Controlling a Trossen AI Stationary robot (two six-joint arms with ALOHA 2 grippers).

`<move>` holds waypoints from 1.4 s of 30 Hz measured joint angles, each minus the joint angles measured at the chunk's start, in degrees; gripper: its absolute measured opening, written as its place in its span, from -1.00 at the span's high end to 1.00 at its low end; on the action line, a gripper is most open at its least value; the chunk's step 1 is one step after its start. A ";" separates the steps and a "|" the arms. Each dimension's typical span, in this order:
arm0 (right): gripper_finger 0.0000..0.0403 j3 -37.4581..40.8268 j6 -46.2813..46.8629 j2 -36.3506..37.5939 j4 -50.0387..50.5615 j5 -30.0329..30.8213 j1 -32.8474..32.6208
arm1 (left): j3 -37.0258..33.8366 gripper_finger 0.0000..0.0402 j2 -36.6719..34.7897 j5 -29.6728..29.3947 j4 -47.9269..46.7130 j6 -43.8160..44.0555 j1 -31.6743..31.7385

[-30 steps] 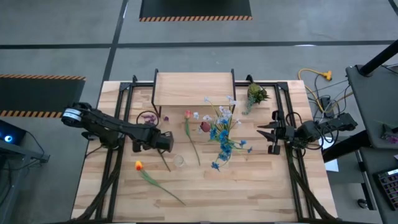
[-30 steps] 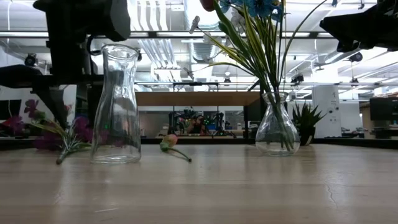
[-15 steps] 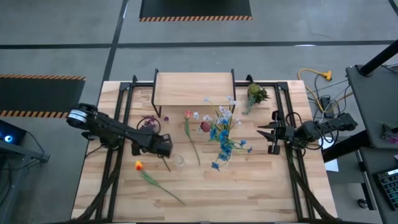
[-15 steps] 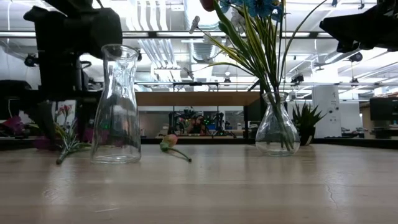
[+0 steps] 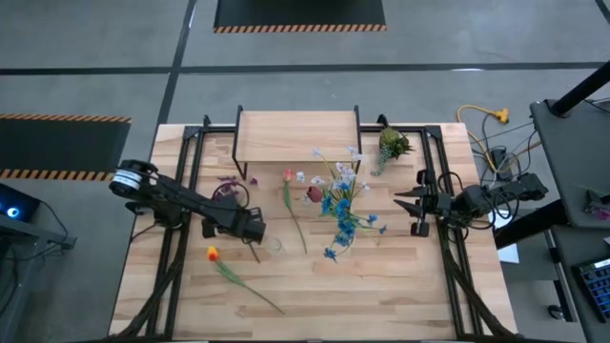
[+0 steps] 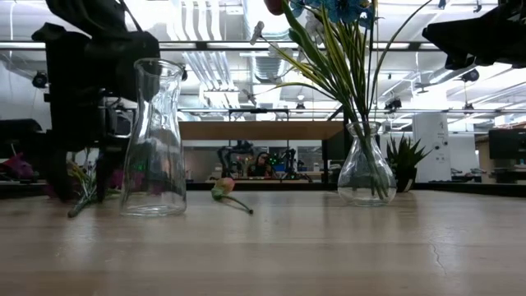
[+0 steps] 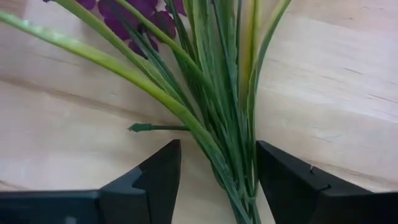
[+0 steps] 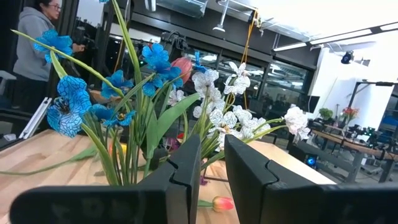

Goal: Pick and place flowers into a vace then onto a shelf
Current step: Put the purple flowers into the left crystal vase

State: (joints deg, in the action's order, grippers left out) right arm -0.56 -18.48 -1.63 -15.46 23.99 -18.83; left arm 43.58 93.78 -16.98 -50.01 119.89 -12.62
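My left gripper (image 5: 253,232) (image 7: 217,147) is open and low over the table. Its fingers stand on either side of the lower stem of the purple flower (image 5: 229,187) (image 7: 208,140), which lies flat on the wood. An empty glass vase (image 5: 274,246) (image 6: 154,140) stands just right of it. A second glass vase (image 5: 343,208) (image 6: 366,173) holds blue and white flowers. A pink flower (image 5: 290,191) and an orange flower (image 5: 213,253) lie loose. The shelf (image 5: 297,138) stands at the far edge. My right gripper (image 5: 400,202) (image 8: 212,140) waits right of the filled vase, with a narrow gap between its fingers.
A stubby yellow-green tuft (image 5: 393,143) sits right of the shelf. The orange flower's stem (image 5: 253,291) runs toward the near edge. Black frame rails (image 5: 181,191) cross the table on both sides. A person (image 8: 37,43) stands in the room beyond.
My left gripper has come down and a little toward the near edge, from about half the empty vase's height to table level over the purple flower's stem. The flowers and vases have stayed where they were.
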 joint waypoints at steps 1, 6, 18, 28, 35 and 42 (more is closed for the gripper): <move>0.69 0.00 0.00 0.00 0.02 0.00 0.00 | -0.28 0.12 -0.01 -0.06 0.43 -0.23 0.00; 0.69 0.00 0.02 0.00 -0.01 0.00 0.00 | -0.71 0.44 -0.39 -0.19 1.38 -1.71 0.04; 0.69 0.00 0.40 0.00 0.07 0.00 -0.02 | -0.69 0.96 -4.71 0.38 0.90 -8.60 0.14; 0.69 0.02 0.48 0.00 -0.14 0.00 -0.02 | 0.17 0.97 -14.62 -3.04 -1.52 -14.51 -1.26; 0.69 0.02 0.48 -0.02 -0.82 -0.02 -0.02 | 2.13 0.97 -23.86 -11.21 -5.82 -20.81 -1.33; 0.69 0.02 -3.29 -0.02 -2.69 -0.02 -0.02 | 6.06 0.97 -32.52 -25.65 -4.85 -35.95 -2.81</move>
State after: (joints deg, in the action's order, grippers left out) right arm -0.54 -21.77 -1.65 -18.14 23.97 -18.85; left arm 49.64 61.26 -42.63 -54.86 83.94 -15.43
